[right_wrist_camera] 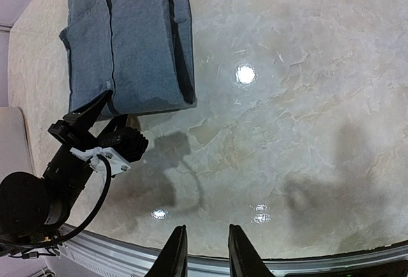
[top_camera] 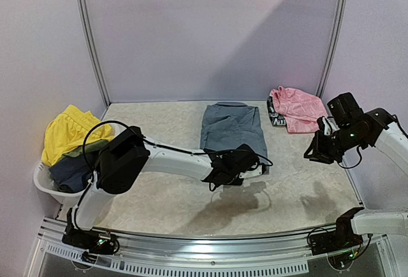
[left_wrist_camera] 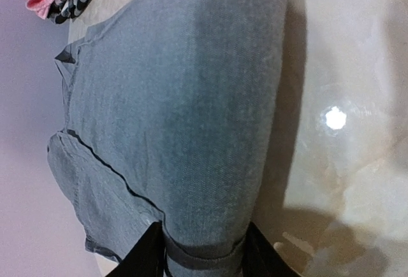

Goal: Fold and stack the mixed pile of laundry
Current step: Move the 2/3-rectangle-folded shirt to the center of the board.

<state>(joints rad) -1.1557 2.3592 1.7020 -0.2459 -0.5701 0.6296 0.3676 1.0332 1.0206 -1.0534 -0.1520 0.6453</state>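
The grey shirt (top_camera: 233, 127) lies folded in the middle of the table. My left gripper (top_camera: 245, 162) is at its near edge. In the left wrist view the fingers (left_wrist_camera: 146, 258) close on a rolled fold of the grey shirt (left_wrist_camera: 191, 130). My right gripper (top_camera: 317, 151) hovers over the table's right side, open and empty; its fingers (right_wrist_camera: 175, 255) stand apart over bare tabletop. The pink piece (top_camera: 296, 108) lies at the back right. The yellow shorts (top_camera: 67, 130), a dark blue item (top_camera: 73, 172) and an olive-green item (top_camera: 83, 151) sit in the tub.
The white tub (top_camera: 44, 186) stands at the table's left edge. A black-and-white patterned band (top_camera: 274, 114) lies against the pink piece. A metal rail (top_camera: 210, 251) runs along the near edge. Bare marble tabletop (top_camera: 299, 188) lies at the front right.
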